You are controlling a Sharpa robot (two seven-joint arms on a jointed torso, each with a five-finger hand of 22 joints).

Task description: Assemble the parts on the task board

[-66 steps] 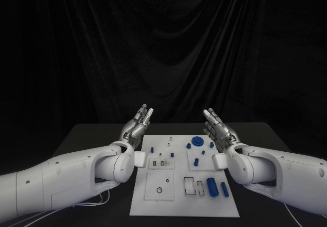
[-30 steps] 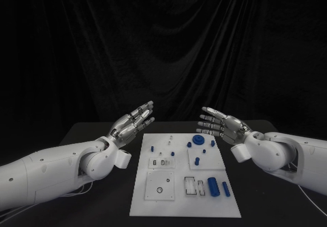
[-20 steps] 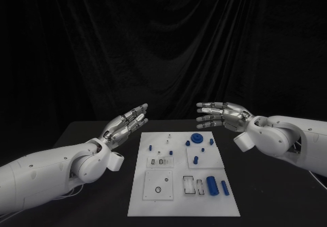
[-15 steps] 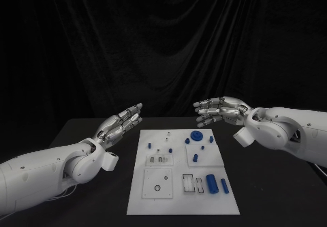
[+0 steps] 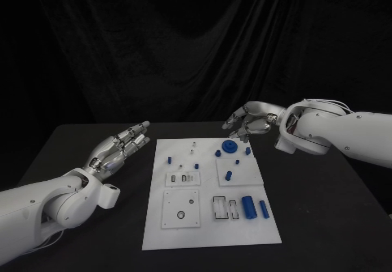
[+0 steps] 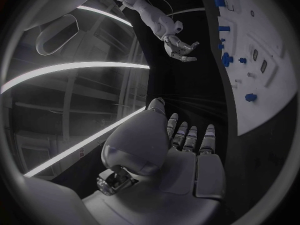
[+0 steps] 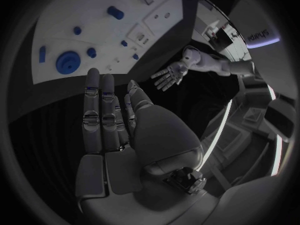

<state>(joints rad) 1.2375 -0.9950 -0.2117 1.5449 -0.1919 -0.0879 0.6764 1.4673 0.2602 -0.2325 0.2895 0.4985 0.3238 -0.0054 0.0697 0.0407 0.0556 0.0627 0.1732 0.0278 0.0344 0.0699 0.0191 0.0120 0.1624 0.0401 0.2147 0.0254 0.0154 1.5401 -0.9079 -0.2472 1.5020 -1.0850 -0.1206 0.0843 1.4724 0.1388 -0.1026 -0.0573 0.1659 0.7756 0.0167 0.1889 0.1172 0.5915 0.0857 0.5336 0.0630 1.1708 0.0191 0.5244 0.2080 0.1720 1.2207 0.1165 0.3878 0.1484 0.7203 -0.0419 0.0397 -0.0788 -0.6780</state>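
Hands first: I have both empty, so nothing is picked yet. My right hand [image 5: 249, 121] hovers with loosely curled, parted fingers just beyond the far right corner of the task board [image 5: 208, 235], presumably because the blue gear-like part [image 5: 229, 147] sits right below it as the likeliest first pick. My left hand [image 5: 119, 147] is spread flat above the worktop [image 5: 327, 192] left of the board, well apart from the parts. Blue cylinder [image 5: 248, 207] lies near the board's near right area, untouched.

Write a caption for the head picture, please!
Both hands, left and right, hover open beside the white task board.
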